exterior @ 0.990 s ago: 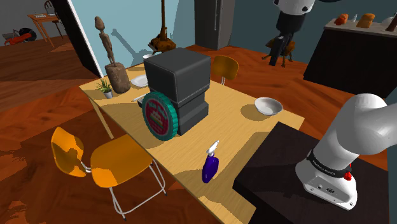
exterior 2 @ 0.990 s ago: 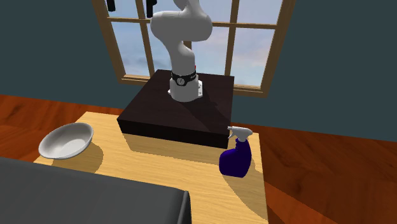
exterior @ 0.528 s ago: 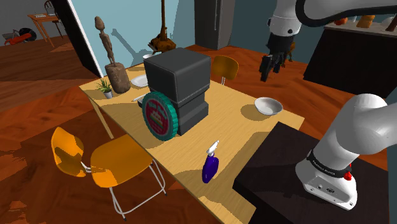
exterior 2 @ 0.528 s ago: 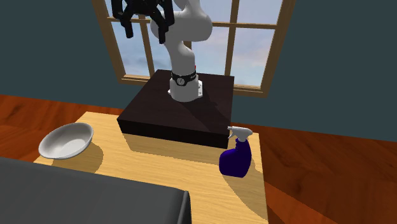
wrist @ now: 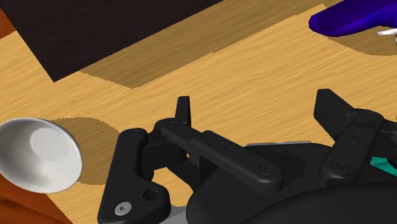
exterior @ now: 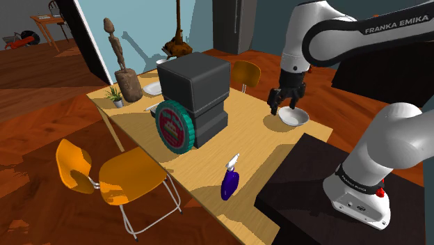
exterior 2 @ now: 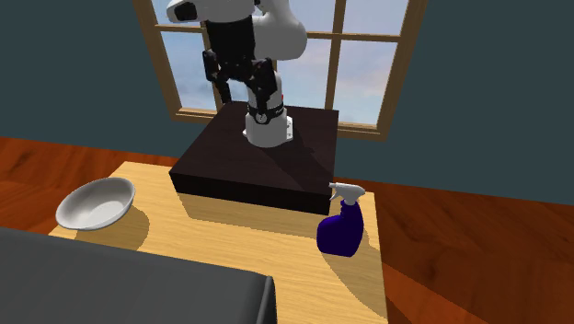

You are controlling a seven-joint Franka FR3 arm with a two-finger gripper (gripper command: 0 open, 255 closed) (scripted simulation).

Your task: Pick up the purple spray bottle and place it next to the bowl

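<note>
The purple spray bottle (exterior: 230,181) with a white trigger head stands upright near the wooden table's (exterior: 257,143) front edge, close to the black stand (exterior: 306,188). A white bowl (exterior: 293,115) sits at the table's far corner in the shoulder view. My gripper (exterior: 285,106) hangs open and empty high in the air above the table, well away from the bottle. In the second exterior view the gripper (exterior 2: 242,90) is high above the stand (exterior 2: 258,161), with the bowl (exterior 2: 95,202) at left and the bottle (exterior 2: 342,228) at right. The wrist view has the gripper (wrist: 257,108), bowl (wrist: 38,154) and bottle (wrist: 356,16).
A large dark grey box (exterior: 195,94) with a green and red disc (exterior: 172,127) leaning on it takes up the table's middle. Behind it stand a wooden figure (exterior: 122,62) and a small plant (exterior: 115,96). Orange chairs (exterior: 118,177) flank the table.
The arm has swung down. The gripper came down from higher up but is still high above the table, fingers still apart. Bottle and bowl have not moved.
</note>
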